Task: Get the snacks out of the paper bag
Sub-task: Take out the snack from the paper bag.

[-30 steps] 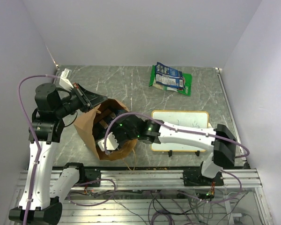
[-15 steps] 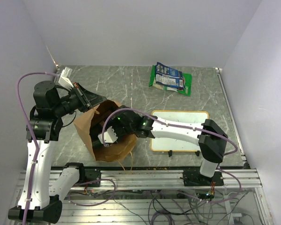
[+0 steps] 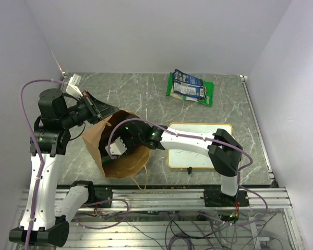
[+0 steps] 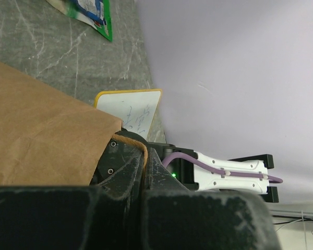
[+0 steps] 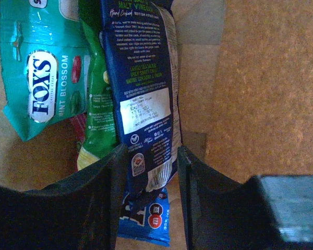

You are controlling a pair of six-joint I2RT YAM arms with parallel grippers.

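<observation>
the right gripper [image 5: 148, 172] is down inside the paper bag [image 5: 261, 78], jaws about half spread and straddling the near end of a navy packet [image 5: 141, 67]. each finger sits flush to an edge of it, but i cannot tell whether they pinch it or only flank it. the packet's long axis runs straight ahead from the fingers, out and away from the palm, so the jaws would close across its narrow width. off to one side of it lie a green packet [image 5: 94, 114] and, further that way, a teal mint pouch [image 5: 39, 78]. a blue packet [image 5: 146, 224] lies under the jaws, nearer the palm.

the left gripper [image 3: 96, 110] is fully closed on the bag's cord handle (holding the mouth open, by the look of it), so the right arm is the nearer one. my guess is the next move is a squeeze and a straight pull back along that axis.
</observation>
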